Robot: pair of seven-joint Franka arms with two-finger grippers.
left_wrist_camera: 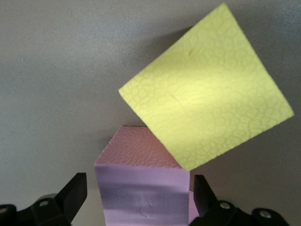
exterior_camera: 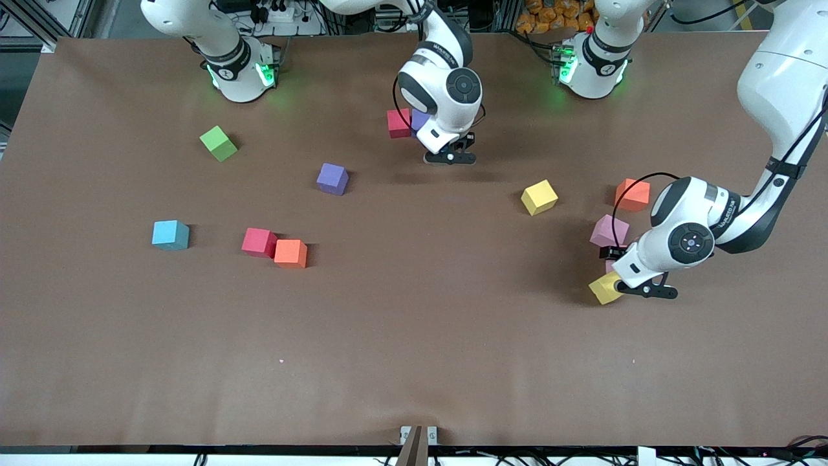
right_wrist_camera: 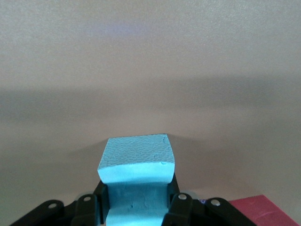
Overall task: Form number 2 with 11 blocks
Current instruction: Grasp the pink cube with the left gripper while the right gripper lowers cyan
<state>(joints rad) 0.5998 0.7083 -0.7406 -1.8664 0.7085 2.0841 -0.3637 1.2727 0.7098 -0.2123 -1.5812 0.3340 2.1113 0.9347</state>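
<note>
Gathering stage; left claw (left_wrist_camera: 138, 186) released, straddling pink block (left_wrist_camera: 141, 150) just beside yellow block (left_wrist_camera: 207, 94), lower frame toward left arm's end; right claw (right_wrist_camera: 138, 202) clenched on light blue block (right_wrist_camera: 136, 153), upper centre; next: clench on pink block, lift clear of yellow block.

- A lime-green cube (exterior_camera: 218, 143) sits on the tabletop toward the right arm's end, turned a little askew, well apart from everything else.
- The tabletop (exterior_camera: 414, 336) is a plain matte brown sheet, with a few tiny pale specks on it.
- A small metal bracket (exterior_camera: 418, 435) sits at the tabletop edge nearest the front camera.
- Orange objects (exterior_camera: 556, 14), perhaps fruit, are heaped above the tabletop's upper edge.
</note>
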